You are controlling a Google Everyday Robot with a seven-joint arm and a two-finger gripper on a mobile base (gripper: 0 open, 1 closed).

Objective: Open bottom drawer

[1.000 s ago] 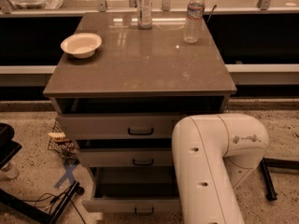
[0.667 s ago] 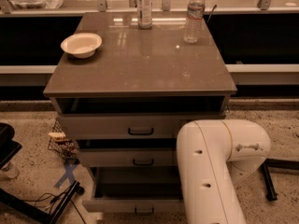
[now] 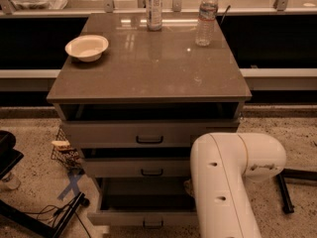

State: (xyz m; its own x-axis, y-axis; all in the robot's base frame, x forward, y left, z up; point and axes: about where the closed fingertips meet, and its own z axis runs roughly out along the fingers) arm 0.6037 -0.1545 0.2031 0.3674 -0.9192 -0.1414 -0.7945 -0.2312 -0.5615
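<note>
The bottom drawer (image 3: 124,218) is the lowest grey front of the cabinet, with a small black pull handle (image 3: 152,224). It stands pulled out well past the two fronts above it, and its dark inside (image 3: 143,195) shows. My white arm (image 3: 223,182) fills the lower right and covers the drawer's right end. My gripper is hidden behind the arm or below the frame's edge, so it does not show.
The middle drawer (image 3: 114,168) and top drawer (image 3: 99,134) stand slightly out. On the brown top sit a white bowl (image 3: 86,47) and two bottles (image 3: 154,0) (image 3: 206,16). A wire basket (image 3: 64,153), black equipment with cables (image 3: 44,217) and a black stand leg (image 3: 283,195) are on the floor.
My arm has shifted slightly to the right. The drawers look unchanged.
</note>
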